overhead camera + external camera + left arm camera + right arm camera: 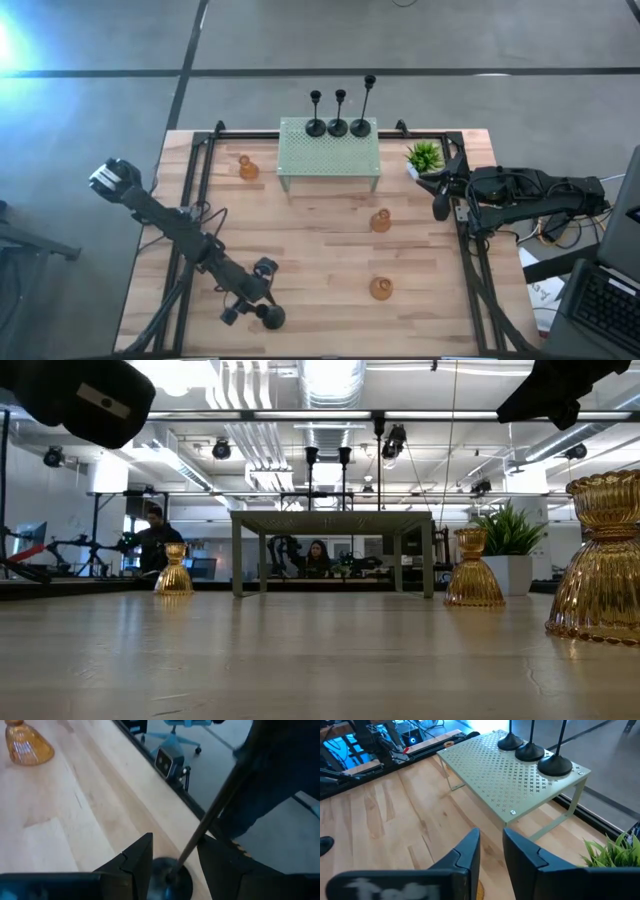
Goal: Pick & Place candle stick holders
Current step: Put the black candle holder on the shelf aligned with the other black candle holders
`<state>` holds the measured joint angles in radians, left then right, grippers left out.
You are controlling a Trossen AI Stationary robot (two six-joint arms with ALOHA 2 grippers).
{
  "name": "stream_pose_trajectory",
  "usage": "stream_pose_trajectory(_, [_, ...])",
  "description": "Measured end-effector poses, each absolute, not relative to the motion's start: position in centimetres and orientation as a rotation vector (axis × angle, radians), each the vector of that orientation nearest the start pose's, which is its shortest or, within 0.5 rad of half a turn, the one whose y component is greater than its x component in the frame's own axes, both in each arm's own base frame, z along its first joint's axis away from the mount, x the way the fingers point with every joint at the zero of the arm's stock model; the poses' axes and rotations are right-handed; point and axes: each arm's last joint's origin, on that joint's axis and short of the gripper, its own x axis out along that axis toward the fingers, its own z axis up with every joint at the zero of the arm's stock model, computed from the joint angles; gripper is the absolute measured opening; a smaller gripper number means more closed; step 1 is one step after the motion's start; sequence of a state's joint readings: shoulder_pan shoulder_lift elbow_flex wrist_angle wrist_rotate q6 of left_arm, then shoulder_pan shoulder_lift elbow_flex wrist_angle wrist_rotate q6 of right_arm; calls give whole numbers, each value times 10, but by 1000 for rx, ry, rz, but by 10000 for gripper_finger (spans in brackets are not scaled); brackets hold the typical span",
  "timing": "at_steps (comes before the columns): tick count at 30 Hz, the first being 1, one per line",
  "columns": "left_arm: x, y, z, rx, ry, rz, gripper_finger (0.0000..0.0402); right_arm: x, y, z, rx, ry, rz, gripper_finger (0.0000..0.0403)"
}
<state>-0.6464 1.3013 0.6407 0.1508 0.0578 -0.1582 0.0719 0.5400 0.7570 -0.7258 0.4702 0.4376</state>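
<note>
From above, the wooden counter (310, 250) carries a pale green perforated metal stand (330, 150) at its far edge, with three black candle stick holders (338, 125) lined up along the stand's back rim, stems of differing heights. Three amber glass holders sit on the wood: one far left beside the stand (247, 168), one right of centre in front of the stand (380, 221), one nearer the front (381, 289). A small green potted plant (424, 157) stands just right of the stand. The left claw (262, 310) is low at the front edge, over the round base of a fourth black holder (272, 317). The right claw (441, 207) waits at the right edge near the plant

At counter height, the stand (332, 520) is in the middle distance, amber holders to its left (174, 572) and right (474, 572), a third close at the right edge (603, 560). People sit in the room behind

In the left wrist view, the left claw (175, 862) has its fingers apart on either side of the black holder's domed base (172, 880), its thin stem slanting away between them; I cannot tell whether they touch it. An amber holder (25, 745) is further off

In the right wrist view, the right claw (492, 850) has its fingers parted with a narrow gap, holding nothing, pointing toward the stand (520, 775) with its three black bases
</note>
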Motion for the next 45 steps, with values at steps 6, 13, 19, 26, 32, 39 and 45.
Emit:
stream_pose_trajectory(6, [209,-163,208,-1,543,-667,158,102,-6,305,286,398,-489,89])
stream_pose_trajectory(13, [210,-166,213,-28,504,-712,136,102,-6,305,286,398,-489,93])
stream_pose_trajectory(19, [210,-166,215,-38,483,-728,52,102,-6,305,286,398,-489,81])
stream_pose_trajectory(26, [212,-166,217,-103,477,-682,17,102,-6,305,286,398,-489,68])
stream_pose_trajectory(32, [214,-165,220,-159,464,-613,17,102,-6,305,286,398,-489,74])
stream_pose_trajectory(39, [217,-164,223,-171,455,-585,17,102,-6,305,286,398,-489,87])
stream_pose_trajectory(45, [220,-161,223,-186,452,-555,17,102,-6,305,286,398,-489,94])
